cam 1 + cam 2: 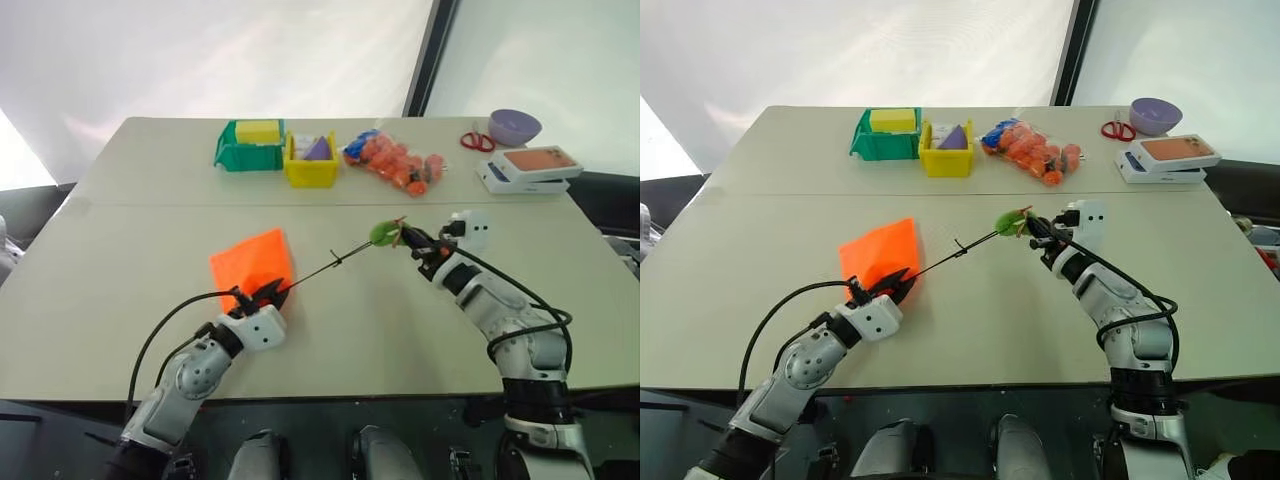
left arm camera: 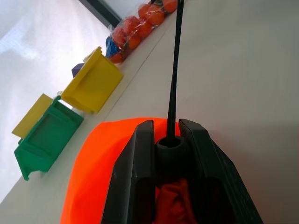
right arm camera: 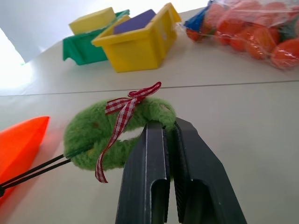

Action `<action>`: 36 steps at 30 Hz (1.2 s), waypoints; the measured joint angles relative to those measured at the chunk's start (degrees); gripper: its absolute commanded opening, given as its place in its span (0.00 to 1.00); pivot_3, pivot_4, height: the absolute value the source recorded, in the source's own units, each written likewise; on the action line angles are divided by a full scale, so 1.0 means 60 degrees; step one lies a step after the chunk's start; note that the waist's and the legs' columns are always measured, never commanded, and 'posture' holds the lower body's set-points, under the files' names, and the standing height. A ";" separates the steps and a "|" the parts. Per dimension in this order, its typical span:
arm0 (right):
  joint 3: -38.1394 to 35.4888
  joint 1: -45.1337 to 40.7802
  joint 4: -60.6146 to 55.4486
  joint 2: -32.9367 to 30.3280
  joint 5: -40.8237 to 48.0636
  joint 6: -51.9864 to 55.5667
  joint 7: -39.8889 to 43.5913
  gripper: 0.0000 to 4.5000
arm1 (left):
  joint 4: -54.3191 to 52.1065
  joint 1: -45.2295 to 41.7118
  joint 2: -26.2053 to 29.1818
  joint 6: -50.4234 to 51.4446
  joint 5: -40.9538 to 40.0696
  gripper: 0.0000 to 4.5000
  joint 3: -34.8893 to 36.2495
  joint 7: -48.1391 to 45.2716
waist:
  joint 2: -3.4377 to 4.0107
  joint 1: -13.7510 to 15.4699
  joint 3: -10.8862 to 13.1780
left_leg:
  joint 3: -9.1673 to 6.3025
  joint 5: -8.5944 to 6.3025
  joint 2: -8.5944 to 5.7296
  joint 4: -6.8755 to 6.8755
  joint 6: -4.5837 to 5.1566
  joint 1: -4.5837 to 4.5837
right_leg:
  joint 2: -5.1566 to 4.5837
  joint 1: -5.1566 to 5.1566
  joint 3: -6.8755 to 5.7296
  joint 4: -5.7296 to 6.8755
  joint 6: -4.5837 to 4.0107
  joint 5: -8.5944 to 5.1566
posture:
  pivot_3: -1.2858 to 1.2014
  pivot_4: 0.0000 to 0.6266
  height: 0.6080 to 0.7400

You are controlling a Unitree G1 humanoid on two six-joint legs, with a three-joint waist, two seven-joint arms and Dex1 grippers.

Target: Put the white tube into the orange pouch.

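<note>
The orange pouch lies flat on the table, left of centre. My left gripper is shut on the pouch's gathered mouth, its fingers clamping the black cord stopper and the orange fabric. A thin black cord runs taut from there to the fuzzy green tag, which has a red checked ribbon. My right gripper is shut on the tag's rim, a little above the table. The white tube is out of view.
Along the far edge stand a green bin, a yellow bin and a clear bag of orange pieces. At the far right are red scissors, a purple bowl and a flat white-and-orange box.
</note>
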 measured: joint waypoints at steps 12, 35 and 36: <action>0.0231 0.0120 0.0031 -0.0257 -0.0363 0.0002 0.0428 0.48 | -0.0166 0.0493 0.0087 0.0206 -0.1433 0.61 0.0179 -0.1143 | 0.0009 0.0001 0.0002 | 0.0001 0.0000 0.0001 -0.0004 0.0000 -0.0002 | 0.0000 -0.0001 0.0000 -0.0008 -0.0001 -0.0001 | 0.52 0.24 1.00; 0.0579 0.1708 -0.0050 -0.1904 -0.1396 -0.1720 0.3423 0.99 | -0.1583 0.1598 0.1501 0.6834 -0.9217 1.00 0.5649 -0.3378 | 0.0018 0.0012 0.0013 | -0.0005 -0.0002 0.0001 -0.0003 -0.0002 -0.0002 | 0.0023 -0.0005 -0.0004 -0.0036 -0.0004 -0.0006 | 0.52 0.24 1.00; 0.0515 0.1773 0.0028 -0.1912 -0.1425 -0.1779 0.3490 0.99 | -0.1283 0.1619 0.1452 0.6809 -0.9187 1.00 0.5849 -0.3322 | 0.0018 0.0016 0.0013 | -0.0004 -0.0002 0.0001 -0.0003 -0.0003 -0.0002 | 0.0022 -0.0008 -0.0004 -0.0036 -0.0005 -0.0007 | 0.52 0.24 1.00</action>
